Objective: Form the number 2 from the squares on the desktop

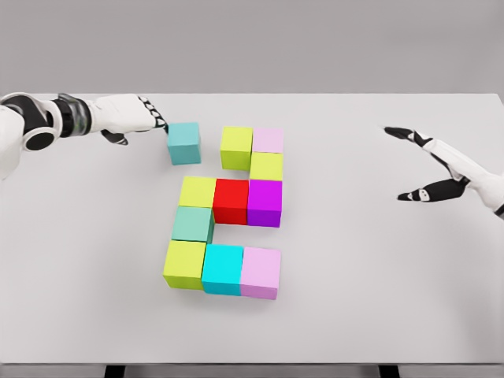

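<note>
Presently: ten cubes on the white table (378, 299), one set apart from the figure.

The left hand (130, 116), fingers extended and gripping nothing, has its fingertips touching the left face of the teal cube (183, 142), which sits toward the far edge, just left of the yellow-green cube (235, 147) with a gap between. The right hand (437, 167) hovers open near the right edge, well apart from the cubes.

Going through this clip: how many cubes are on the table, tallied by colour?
Teal cubes: 2 (second at)
Yellow-green cubes: 4 (others at)
Pale pink cubes: 2 (second at)
Red cube: 1
Magenta cube: 1
Cyan cube: 1
Total: 11
</note>
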You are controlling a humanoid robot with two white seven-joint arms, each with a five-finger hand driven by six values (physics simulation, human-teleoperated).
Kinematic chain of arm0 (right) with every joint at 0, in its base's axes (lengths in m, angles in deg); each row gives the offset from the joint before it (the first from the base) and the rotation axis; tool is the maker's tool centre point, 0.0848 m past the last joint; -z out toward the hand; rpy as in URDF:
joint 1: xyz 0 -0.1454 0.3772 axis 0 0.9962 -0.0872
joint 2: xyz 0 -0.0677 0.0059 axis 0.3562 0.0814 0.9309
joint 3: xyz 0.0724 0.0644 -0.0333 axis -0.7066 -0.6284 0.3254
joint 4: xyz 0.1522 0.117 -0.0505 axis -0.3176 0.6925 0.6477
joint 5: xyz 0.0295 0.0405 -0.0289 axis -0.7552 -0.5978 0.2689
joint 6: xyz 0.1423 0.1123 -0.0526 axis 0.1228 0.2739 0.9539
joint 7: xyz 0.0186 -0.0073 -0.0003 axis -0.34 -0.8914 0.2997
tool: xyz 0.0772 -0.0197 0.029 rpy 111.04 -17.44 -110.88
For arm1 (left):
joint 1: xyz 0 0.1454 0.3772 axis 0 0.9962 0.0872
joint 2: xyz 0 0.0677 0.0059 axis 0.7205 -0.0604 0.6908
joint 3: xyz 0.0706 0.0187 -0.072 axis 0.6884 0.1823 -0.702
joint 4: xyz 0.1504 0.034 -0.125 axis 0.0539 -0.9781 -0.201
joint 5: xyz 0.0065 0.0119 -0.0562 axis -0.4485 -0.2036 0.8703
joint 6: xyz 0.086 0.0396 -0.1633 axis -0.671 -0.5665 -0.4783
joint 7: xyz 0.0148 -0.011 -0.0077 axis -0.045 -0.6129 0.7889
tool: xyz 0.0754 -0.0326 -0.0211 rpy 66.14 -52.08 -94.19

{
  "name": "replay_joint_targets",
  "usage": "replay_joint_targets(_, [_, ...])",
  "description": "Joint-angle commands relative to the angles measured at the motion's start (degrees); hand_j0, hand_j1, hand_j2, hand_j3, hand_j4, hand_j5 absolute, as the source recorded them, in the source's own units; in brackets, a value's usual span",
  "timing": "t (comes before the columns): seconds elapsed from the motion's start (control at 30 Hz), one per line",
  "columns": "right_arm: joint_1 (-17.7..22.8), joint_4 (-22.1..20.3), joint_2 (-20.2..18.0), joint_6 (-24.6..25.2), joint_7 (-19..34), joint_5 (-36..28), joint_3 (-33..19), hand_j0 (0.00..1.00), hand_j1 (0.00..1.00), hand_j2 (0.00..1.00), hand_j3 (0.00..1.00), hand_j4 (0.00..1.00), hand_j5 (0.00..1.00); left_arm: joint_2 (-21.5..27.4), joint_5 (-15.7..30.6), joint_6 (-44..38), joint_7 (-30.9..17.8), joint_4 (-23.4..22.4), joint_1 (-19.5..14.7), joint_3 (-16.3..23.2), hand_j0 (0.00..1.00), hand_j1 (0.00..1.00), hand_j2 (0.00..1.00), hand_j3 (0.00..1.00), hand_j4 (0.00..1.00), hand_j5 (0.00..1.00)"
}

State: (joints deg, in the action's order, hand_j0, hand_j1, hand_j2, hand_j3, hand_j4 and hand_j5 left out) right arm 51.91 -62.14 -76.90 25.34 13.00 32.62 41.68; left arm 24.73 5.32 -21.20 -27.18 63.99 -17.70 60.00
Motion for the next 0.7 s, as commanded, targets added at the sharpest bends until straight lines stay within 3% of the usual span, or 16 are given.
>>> replay_joint_targets(0.0, [0.0,2.9,0.0,0.1,0.0,-0.4,-1.1,1.00,1.00,1.00,1.00,1.00,1.00,-0.4,0.2,-0.1,0.0,0.2,0.0,-0.1,0.85,0.85,0.85,0.85,0.85,0.85])
replay_joint_targets(0.3, [0.1,3.9,0.1,0.1,0.0,-0.4,-1.1,1.00,1.00,1.00,1.00,1.00,1.00,0.1,0.3,-0.1,0.0,0.1,0.2,-0.3,0.85,0.85,0.85,0.85,0.85,0.85])
replay_joint_targets(0.43, [0.1,3.9,0.1,0.1,0.0,-0.4,-1.1,1.00,1.00,1.00,1.00,1.00,1.00,2.5,0.9,-0.1,0.0,1.1,0.2,0.1,0.85,0.85,0.85,0.85,0.85,0.85])
replay_joint_targets(0.67, [0.1,4.0,0.1,0.1,0.0,-0.4,-1.0,1.00,1.00,1.00,1.00,1.00,1.00,5.5,0.9,-0.1,0.1,7.0,0.3,2.8,0.86,0.86,0.86,0.86,0.86,0.86])
